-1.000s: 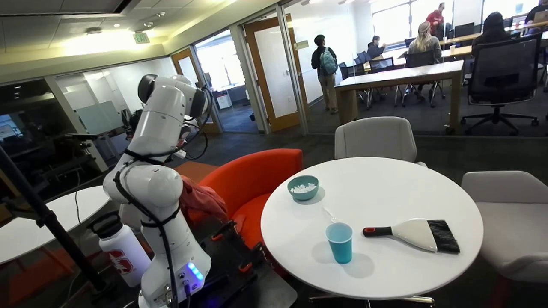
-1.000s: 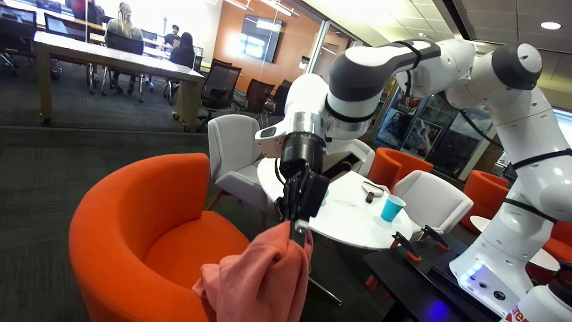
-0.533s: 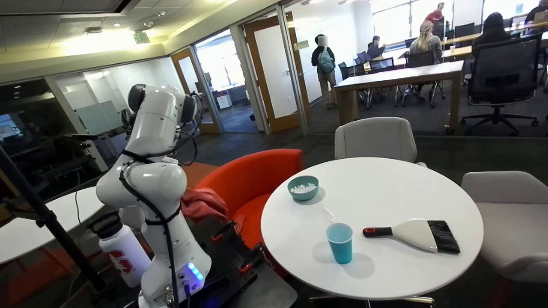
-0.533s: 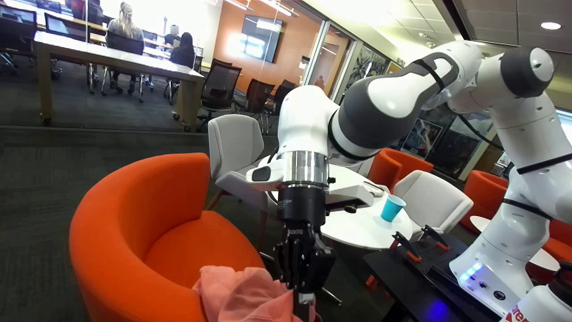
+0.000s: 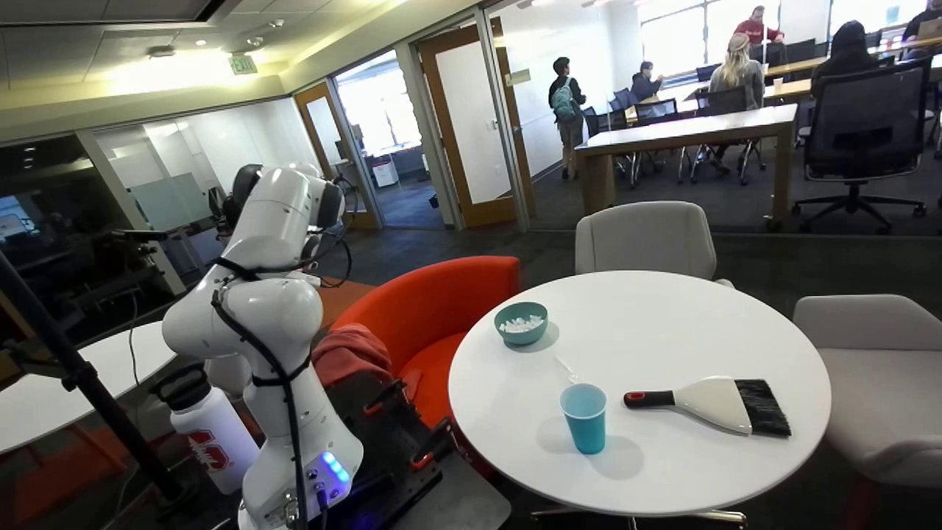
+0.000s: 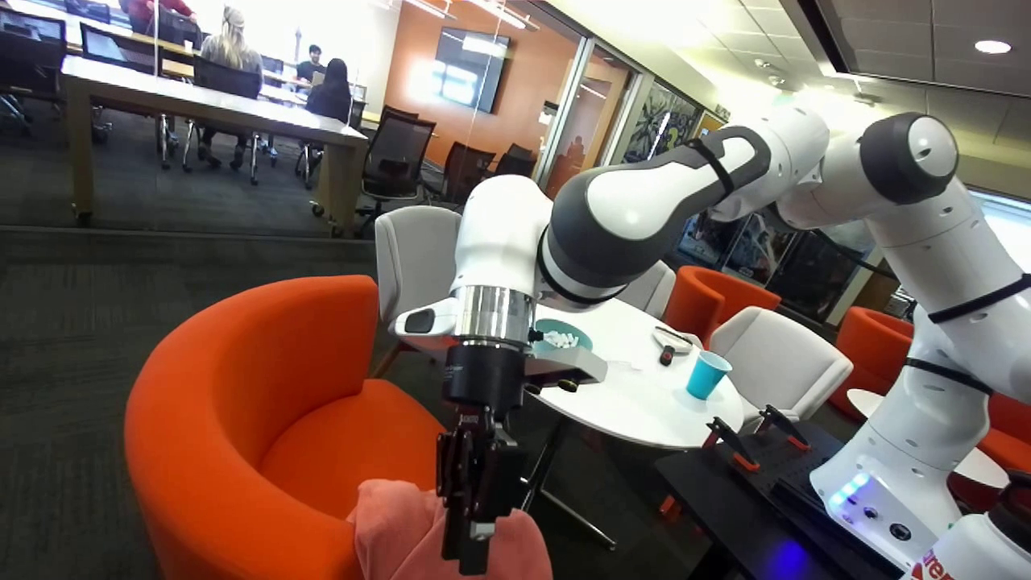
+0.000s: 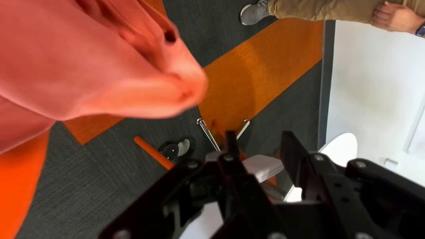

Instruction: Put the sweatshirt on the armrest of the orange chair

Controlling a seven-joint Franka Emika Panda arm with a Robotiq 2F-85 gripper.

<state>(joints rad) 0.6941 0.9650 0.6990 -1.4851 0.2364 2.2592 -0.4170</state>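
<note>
The salmon-pink sweatshirt (image 6: 395, 515) lies draped over the near armrest of the orange chair (image 6: 242, 403). It also shows in an exterior view (image 5: 352, 353), partly behind the arm, and fills the upper left of the wrist view (image 7: 83, 66). My gripper (image 6: 469, 552) points down and overlaps the sweatshirt in that exterior view; its depth relative to the cloth is hard to tell there. In the wrist view the gripper (image 7: 260, 137) has its fingers apart with no cloth between them, and the sweatshirt is off to one side. The gripper is hidden behind the arm in an exterior view.
A round white table (image 5: 662, 309) beside the chair holds a teal bowl (image 5: 521, 324), a blue cup (image 5: 585, 418) and a brush with dustpan (image 5: 710, 405). A white bottle (image 5: 210, 434) stands by the robot base. A person's leg (image 7: 308, 10) shows in the wrist view.
The sweatshirt was hanging from the gripper; the gripper went down, the cloth slumped onto the armrest and was let go. The gripper then shifted left in the exterior view showing it.
</note>
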